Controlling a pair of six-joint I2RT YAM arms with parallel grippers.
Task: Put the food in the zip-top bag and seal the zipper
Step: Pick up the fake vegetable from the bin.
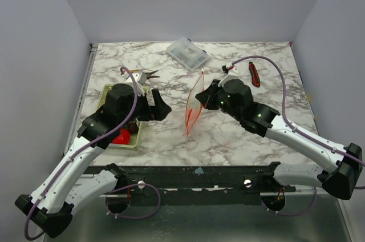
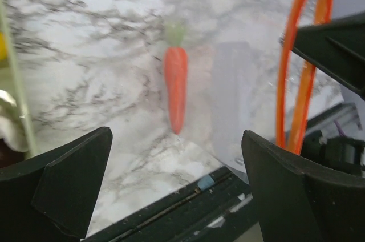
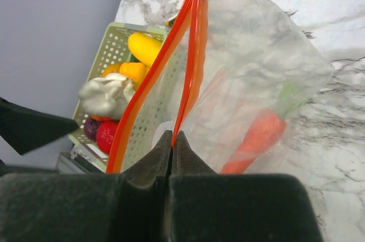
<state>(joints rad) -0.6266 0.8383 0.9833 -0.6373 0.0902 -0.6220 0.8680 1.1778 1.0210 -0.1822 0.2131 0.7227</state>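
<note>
The zip-top bag (image 1: 194,108) stands upright mid-table with its mouth spread open. My right gripper (image 3: 172,139) is shut on one side of the zipper (image 3: 191,53); the other strip bows away to the left. An orange carrot (image 3: 256,136) shows hazily through the clear plastic and appears to lie inside the bag on the marble. My left gripper (image 1: 161,108) hangs just left of the bag, open and empty, with the carrot (image 2: 175,88) beyond its wide-set fingers (image 2: 74,185). More food lies in the basket: a lemon (image 3: 145,48), an orange (image 3: 132,72), garlic (image 3: 105,96) and a tomato (image 3: 108,134).
The pale green mesh basket (image 1: 108,91) sits at the left, partly under my left arm. Yellow-handled pliers (image 1: 142,75) lie behind it. A clear lidded box (image 1: 187,53) stands at the back and a dark-red utility knife (image 1: 254,74) at the back right. The black front rail (image 1: 194,173) borders the marble.
</note>
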